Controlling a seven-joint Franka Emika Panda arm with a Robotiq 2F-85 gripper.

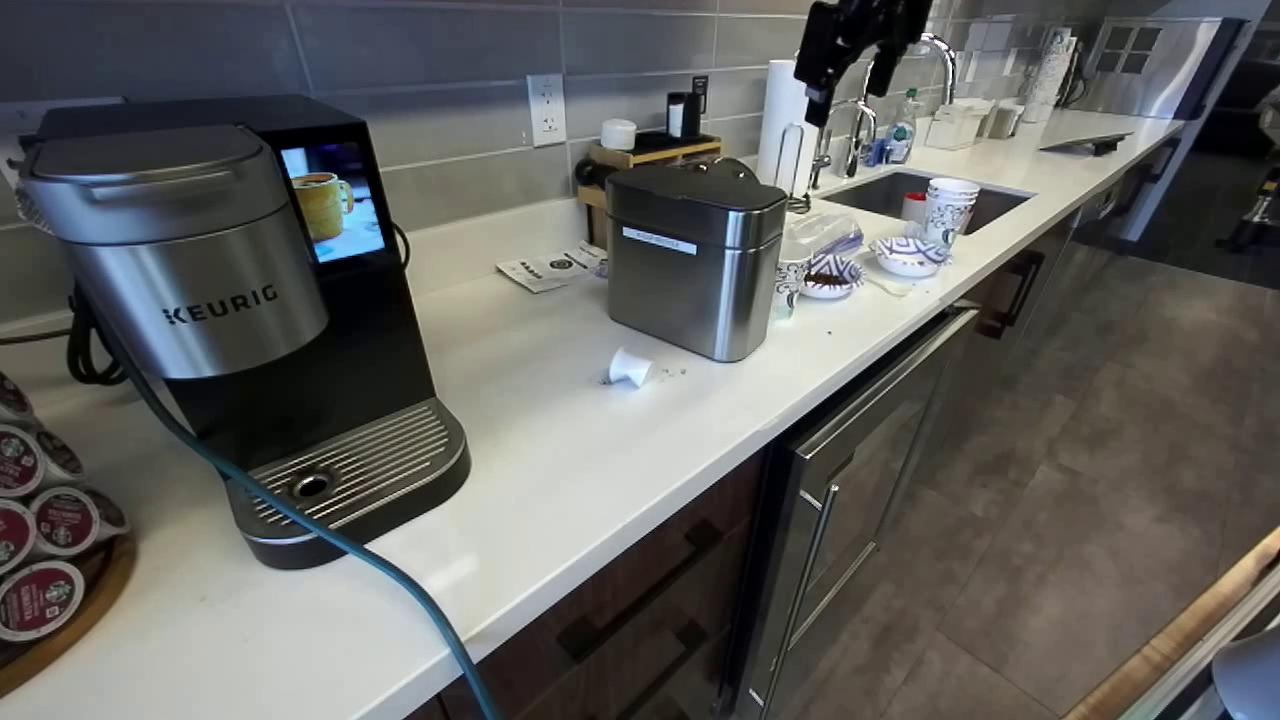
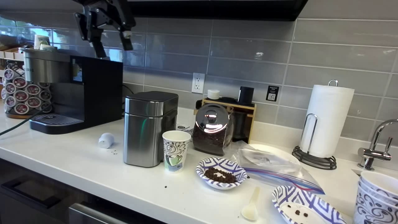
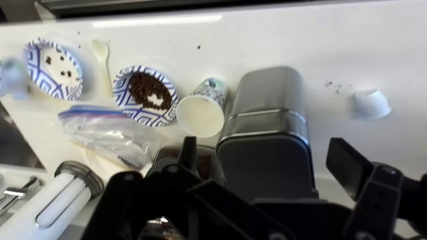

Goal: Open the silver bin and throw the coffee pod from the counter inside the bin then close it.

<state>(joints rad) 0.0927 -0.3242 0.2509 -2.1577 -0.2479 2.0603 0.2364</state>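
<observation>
The silver bin (image 1: 665,290) stands upright on the white counter (image 1: 540,470), with its dark lid shut; it also shows in an exterior view (image 2: 143,140) and in the wrist view (image 3: 272,90). The small white coffee pod (image 1: 630,367) lies on its side on the counter beside the bin, with dark crumbs near it; it also shows in an exterior view (image 2: 106,140) and in the wrist view (image 3: 371,104). My gripper (image 2: 114,50) is open and empty, raised above the counter. In the wrist view my fingers (image 3: 263,143) are spread wide, with the bin's lid between them in the picture.
The Keurig machine (image 2: 93,90) stands on the pod's far side from the bin. A paper cup (image 2: 175,152) stands close beside the bin. A glass jar (image 2: 211,133), a bowl of coffee beans (image 2: 202,179), a plastic bag (image 2: 273,168) and a paper towel roll (image 2: 329,121) are around.
</observation>
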